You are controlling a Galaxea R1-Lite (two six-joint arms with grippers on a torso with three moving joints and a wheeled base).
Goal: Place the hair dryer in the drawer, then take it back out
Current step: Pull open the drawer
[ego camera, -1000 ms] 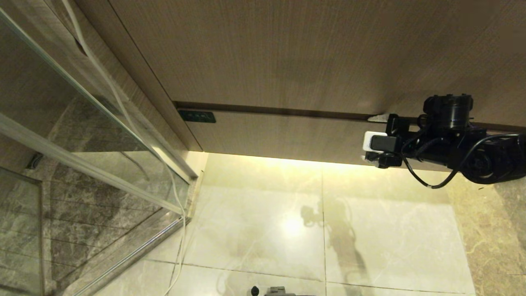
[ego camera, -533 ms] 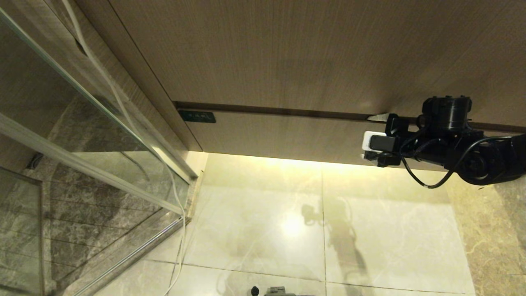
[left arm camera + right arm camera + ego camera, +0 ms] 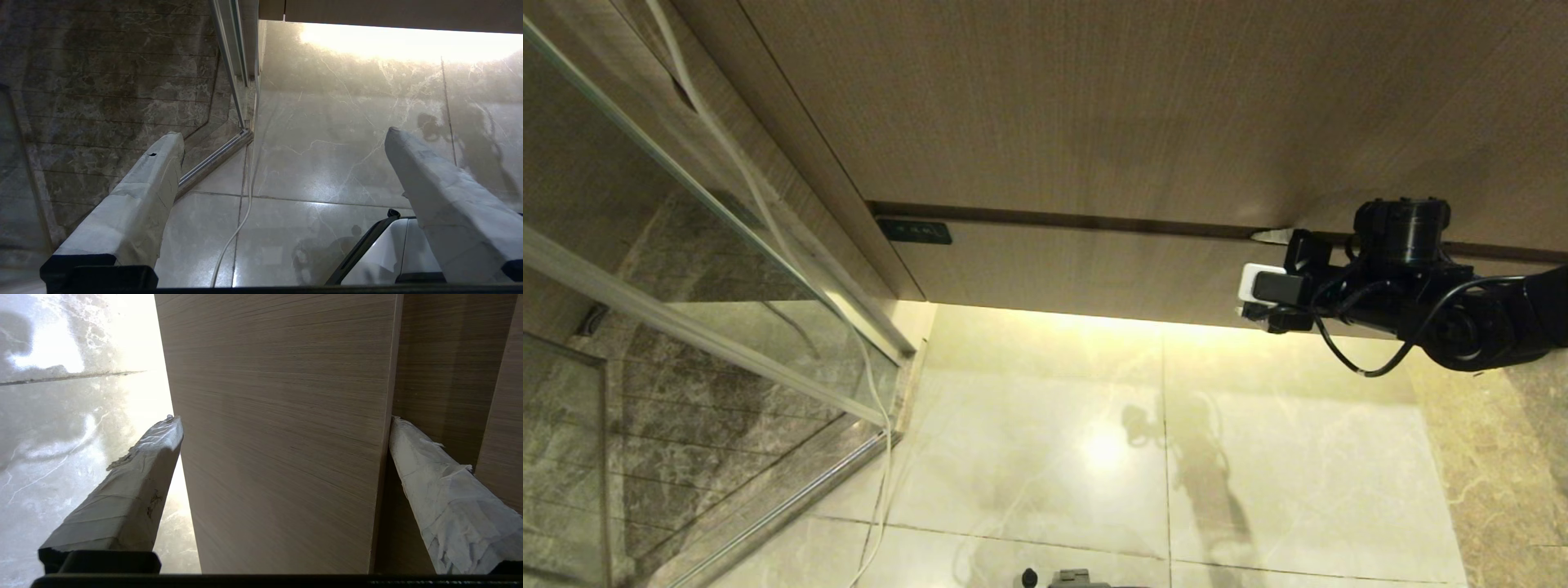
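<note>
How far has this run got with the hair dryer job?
Nothing looks done: the drawer is closed and no hair dryer is in view. In hand: the right gripper, fingers wide open, straddles the drawer front, one finger in the gap above it. The left gripper hangs open over the floor. Left: opening, stowing and retrieving the dryer.

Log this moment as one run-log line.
stage: opening drawer | right claw: open, straddling drawer front | left claw: open, parked over floor | hair dryer: not visible
</note>
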